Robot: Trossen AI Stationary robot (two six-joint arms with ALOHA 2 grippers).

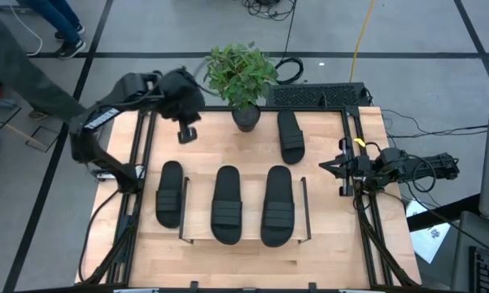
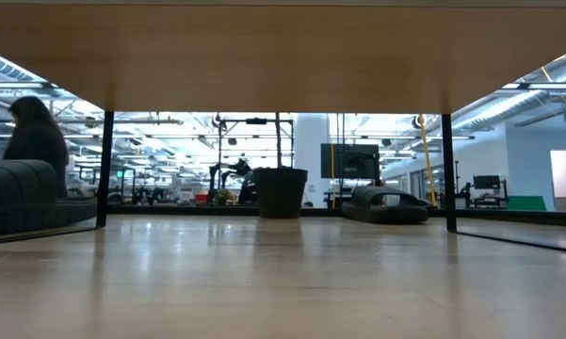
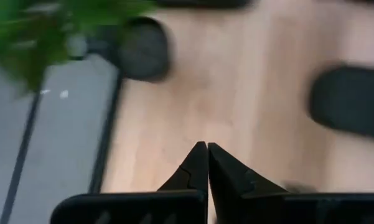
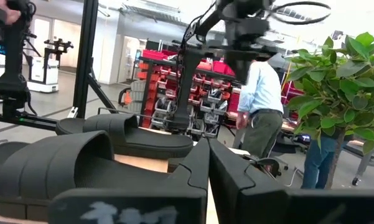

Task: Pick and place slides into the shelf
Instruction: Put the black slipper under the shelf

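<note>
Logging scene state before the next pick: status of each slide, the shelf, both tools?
left tool: shut, empty, raised over the table near the potted plant
right tool: shut, empty, at the table's right edge
two slides: flat on the shelf, side by side
third slide: on the table, just left of the shelf's end frame
fourth slide: on the table behind the shelf, right of the plant

From table height the shelf (image 2: 264,56) board blocks both arms and the sandals on top of it. The left wrist view is smeared: the plant (image 3: 43,31) and a sandal (image 3: 351,99) are soft blobs, the sandal cut off at the edge.
</note>
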